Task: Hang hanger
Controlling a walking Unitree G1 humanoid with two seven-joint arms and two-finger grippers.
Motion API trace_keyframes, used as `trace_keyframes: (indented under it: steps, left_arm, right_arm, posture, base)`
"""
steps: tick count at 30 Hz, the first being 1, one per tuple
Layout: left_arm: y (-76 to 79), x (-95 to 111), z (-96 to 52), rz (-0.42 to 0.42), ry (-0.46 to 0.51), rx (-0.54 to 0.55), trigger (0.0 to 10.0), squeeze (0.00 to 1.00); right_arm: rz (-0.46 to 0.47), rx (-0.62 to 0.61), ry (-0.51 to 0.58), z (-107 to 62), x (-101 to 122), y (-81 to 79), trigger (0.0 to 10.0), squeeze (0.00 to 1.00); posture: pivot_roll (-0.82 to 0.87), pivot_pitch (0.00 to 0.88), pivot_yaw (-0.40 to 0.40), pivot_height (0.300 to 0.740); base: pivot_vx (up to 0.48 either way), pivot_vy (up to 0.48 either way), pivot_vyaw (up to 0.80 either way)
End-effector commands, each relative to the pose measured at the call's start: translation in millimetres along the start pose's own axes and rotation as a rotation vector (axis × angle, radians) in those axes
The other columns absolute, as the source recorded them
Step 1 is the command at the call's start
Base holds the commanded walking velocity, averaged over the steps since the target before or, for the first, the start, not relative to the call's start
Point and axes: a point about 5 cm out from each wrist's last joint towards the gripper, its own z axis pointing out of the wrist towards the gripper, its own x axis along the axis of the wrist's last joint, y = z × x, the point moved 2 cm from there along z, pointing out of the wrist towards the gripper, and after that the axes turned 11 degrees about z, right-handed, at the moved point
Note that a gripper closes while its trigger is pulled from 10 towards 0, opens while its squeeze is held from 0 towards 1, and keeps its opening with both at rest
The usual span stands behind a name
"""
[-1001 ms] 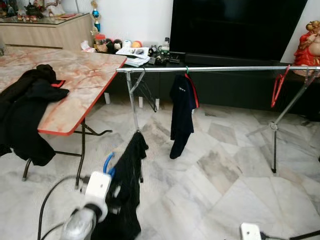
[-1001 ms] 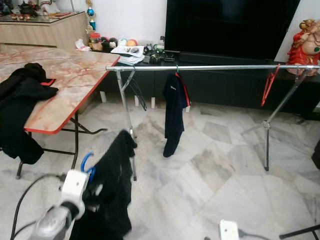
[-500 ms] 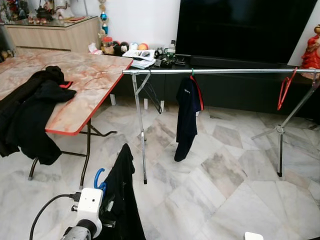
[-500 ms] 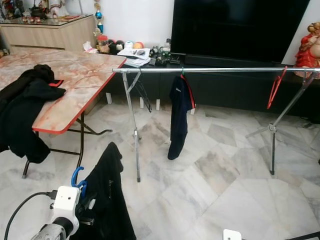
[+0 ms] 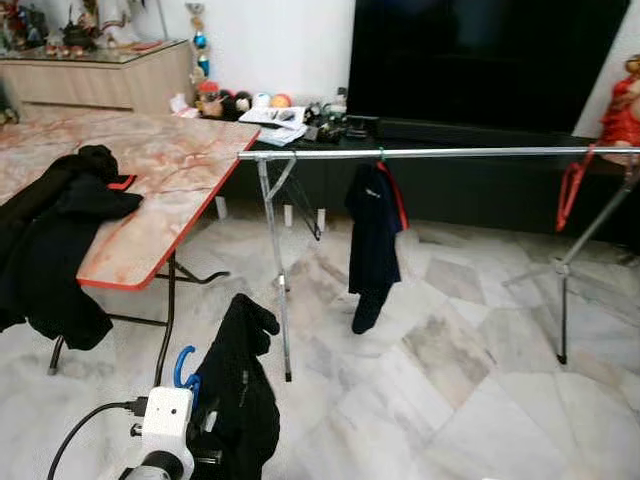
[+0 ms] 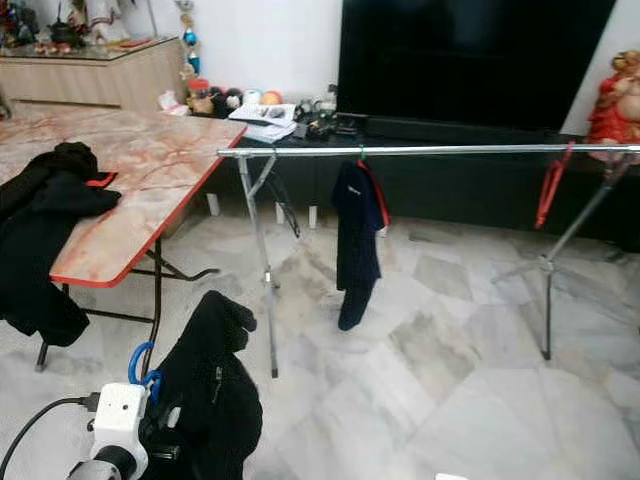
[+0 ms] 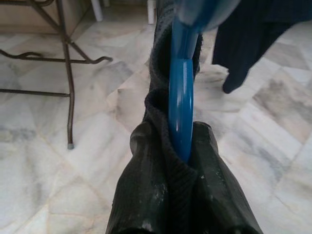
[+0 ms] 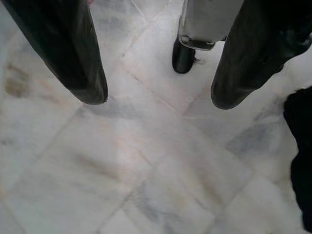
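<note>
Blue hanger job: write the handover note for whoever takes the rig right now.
Left gripper: shut on the blue hanger, which carries a black garment; held low in front of the robot, below rail height.
Right gripper: open, holding nothing, pointing down at the marble floor.
Clothes rail: ahead, with a dark shirt hanging near the middle and a bare red hanger towards its right end. More black clothes lie on the table to the left.
Done: hanger with garment picked up.
Left: close in on the rail, lift the hook over it, release.
</note>
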Motion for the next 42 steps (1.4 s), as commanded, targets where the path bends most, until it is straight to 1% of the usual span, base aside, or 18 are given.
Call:
trace_keyframes:
  steps: [1, 6, 10, 23, 27, 31, 36, 40, 42]
  left_arm:
    - [-3.5, 6, 1.5, 0.002, 0.035, 0.012, 10.0, 0.0]
    - [-0.7, 6, 4.0, 0.003, 0.03, -0.004, 10.0, 0.0]
    - [1.7, 5, 4.0, 0.006, 0.029, -0.011, 10.0, 0.0]
    - [7.9, 6, 6.8, 0.007, 0.031, -0.018, 10.0, 0.0]
    - [9.8, 7, 8.4, 0.01, 0.034, -0.018, 10.0, 0.0]
    - [8.7, 5, 9.0, 0.029, 0.024, 0.001, 10.0, 0.0]
    - [10.9, 5, 9.7, 0.035, 0.025, 0.003, 10.0, 0.0]
    - [14.5, 9, 11.8, 0.035, 0.038, -0.01, 10.0, 0.0]
    - [15.4, 10, 12.7, 0.05, 0.04, -0.019, 10.0, 0.0]
  right_arm:
    - [-0.007, -0.007, -0.018, -0.4, -3, 2.1, 10.0, 0.0]
    - [-0.02, 0.007, -0.017, -0.6, -3, 3.1, 10.0, 0.0]
    - [-0.025, 0.015, -0.023, -1.4, -9, 0.1, 10.0, 0.0]
    - [-0.046, 0.025, -0.027, -1.7, -9, 2.5, 10.0, 0.0]
    - [-0.067, 0.039, -0.036, -1.8, -9, 3.8, 10.0, 0.0]
    - [-0.063, 0.033, -0.033, -1.9, -7, 7.0, 10.0, 0.0]
    - [-0.063, 0.026, -0.035, -2.2, -7, 10.4, 10.0, 0.0]
    - [-0.052, 0.013, -0.038, -2.6, -7, 14.1, 10.0, 0.0]
    - [-0.048, 0.008, -0.04, -2.8, -8, 15.4, 10.0, 0.0]
  posture:
    - [0.08, 0.0, 0.004, 0.74]
    - [0.08, 0.0, 0.005, 0.74]
    - [0.08, 0.0, 0.005, 0.74]
    - [0.08, 0.0, -0.009, 0.74]
    - [0.09, 0.0, -0.016, 0.74]
    - [0.09, 0.0, -0.023, 0.74]
    - [0.09, 0.0, -0.026, 0.74]
    - [0.1, 0.0, -0.021, 0.74]
    - [0.09, 0.0, -0.016, 0.74]
  base:
    - [0.469, 0.0, 0.0]
    - [0.467, 0.0, 0.0]
    - [0.469, 0.0, 0.0]
    - [0.452, 0.0, 0.0]
    - [0.0, 0.0, 0.0]
    - [0.0, -0.069, 0.0]
    - [0.0, -0.48, 0.0]
    - [0.0, -0.48, 0.0]
    - [0.0, -0.48, 0.0]
